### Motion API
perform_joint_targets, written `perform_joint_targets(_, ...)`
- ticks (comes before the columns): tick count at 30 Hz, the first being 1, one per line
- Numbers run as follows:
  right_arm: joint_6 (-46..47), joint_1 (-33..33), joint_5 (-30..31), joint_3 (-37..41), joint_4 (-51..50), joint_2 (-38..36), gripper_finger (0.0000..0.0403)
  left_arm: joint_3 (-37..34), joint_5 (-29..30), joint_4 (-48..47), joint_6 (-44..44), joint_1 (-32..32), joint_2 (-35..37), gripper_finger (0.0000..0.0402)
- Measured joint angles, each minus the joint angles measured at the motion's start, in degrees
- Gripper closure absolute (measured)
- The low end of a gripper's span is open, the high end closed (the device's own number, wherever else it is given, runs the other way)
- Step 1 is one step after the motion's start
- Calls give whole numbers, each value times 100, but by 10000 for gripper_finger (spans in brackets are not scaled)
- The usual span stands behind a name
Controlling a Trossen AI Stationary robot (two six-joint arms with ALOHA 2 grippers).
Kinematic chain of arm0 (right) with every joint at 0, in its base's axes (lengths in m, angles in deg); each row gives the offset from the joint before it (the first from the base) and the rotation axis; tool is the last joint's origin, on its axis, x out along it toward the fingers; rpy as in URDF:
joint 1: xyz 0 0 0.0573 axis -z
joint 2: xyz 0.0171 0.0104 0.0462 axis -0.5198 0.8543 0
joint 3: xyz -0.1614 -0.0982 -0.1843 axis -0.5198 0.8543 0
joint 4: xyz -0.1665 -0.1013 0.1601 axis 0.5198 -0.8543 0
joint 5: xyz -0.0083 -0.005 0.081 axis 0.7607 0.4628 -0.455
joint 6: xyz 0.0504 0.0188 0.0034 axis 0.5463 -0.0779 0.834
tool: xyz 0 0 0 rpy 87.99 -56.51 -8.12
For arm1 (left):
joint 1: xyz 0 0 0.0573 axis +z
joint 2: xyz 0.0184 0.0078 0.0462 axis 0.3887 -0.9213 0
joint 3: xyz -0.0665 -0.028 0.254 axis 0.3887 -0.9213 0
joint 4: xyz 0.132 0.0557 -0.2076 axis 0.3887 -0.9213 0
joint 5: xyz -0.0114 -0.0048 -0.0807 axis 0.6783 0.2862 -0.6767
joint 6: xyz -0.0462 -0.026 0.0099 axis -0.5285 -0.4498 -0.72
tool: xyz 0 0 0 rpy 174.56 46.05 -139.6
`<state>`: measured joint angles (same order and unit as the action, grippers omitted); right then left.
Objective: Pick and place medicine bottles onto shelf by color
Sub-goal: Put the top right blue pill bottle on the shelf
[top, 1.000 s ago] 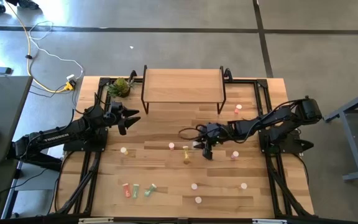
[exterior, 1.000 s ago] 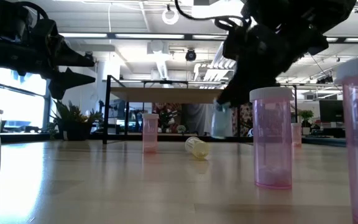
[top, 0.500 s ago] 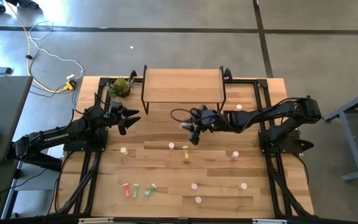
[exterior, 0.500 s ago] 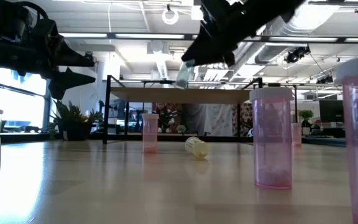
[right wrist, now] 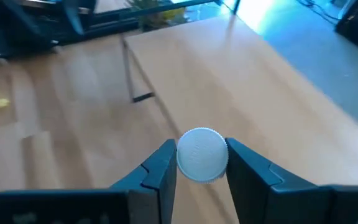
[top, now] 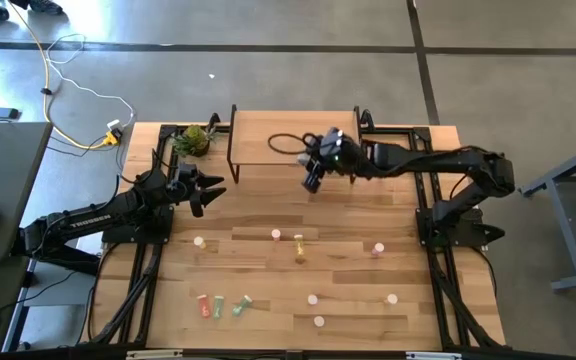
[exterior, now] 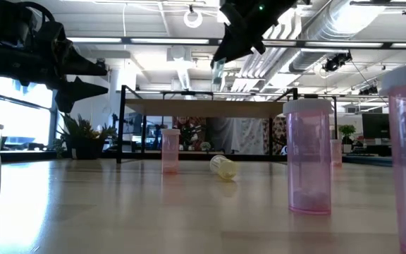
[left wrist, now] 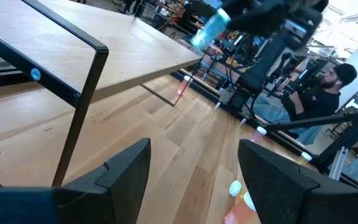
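A small medicine bottle (right wrist: 202,154) with a pale ribbed cap sits pinched between the two fingers (right wrist: 159,169) of the right gripper (top: 313,176), its cap facing the wrist camera. In the left wrist view the bottle (left wrist: 211,27) looks pale blue-green and tilted; its true colour is hard to judge. The right gripper holds it in the air over the front edge of the shelf (top: 268,140), toward the shelf's right half, with the wood top directly below. In the low view the gripper (exterior: 220,62) hangs well above the shelf top (exterior: 210,107).

The shelf's top is bare wood on thin black legs, standing at the far side of the slatted table (top: 268,270).

Other bottles stay on the table. A pink one (top: 377,249) stands at the right, a yellow one (top: 300,240) near the middle, a pale-capped one (top: 199,241) to the left, and a pink one (top: 382,174) close to the shelf's right legs. A small row of red, green and yellow-green bottles (top: 222,306) lies near the front left.

The left gripper (top: 211,191) hovers at the table's left, near the shelf's left legs, fingers (left wrist: 122,171) spread and empty. A green plant-like object (top: 196,139) sits at the far left corner. A person (left wrist: 319,93) sits beyond the table.
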<state>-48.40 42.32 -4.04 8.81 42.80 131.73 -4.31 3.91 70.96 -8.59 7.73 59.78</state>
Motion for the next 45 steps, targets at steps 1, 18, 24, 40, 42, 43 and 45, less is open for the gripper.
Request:
perform_joint_targets(1, -103, 83, -20, -92, -94, 0, 295, 0, -2, -1, 0, 0, 1, 168)
perform_joint_targets(18, -1805, 1468, -522, -2081, -2344, -7, 295, 2, -2, 1, 0, 0, -1, 168)
perform_joint_targets(24, -1472, 1994, -655, -2149, -2670, -88, 295, 0, -2, 1, -2, 0, 0, 168)
perform_joint_targets(40, -1149, 2691, -1529, 331, -1205, -766, 295, 0, -2, 5, -5, 0, 0, 168)
perform_joint_targets(42, -1178, 2717, -1529, 341, -1194, -684, 295, 0, -2, 5, -15, 0, -1, 168)
perform_joint_targets(43, -1207, 2741, -1537, 336, -1189, -667, 295, 0, -2, 5, -16, 0, 1, 168)
perform_joint_targets(45, -1269, 2800, -1547, 303, -1058, -649, 295, 0, -2, 5, -11, 0, 0, 168)
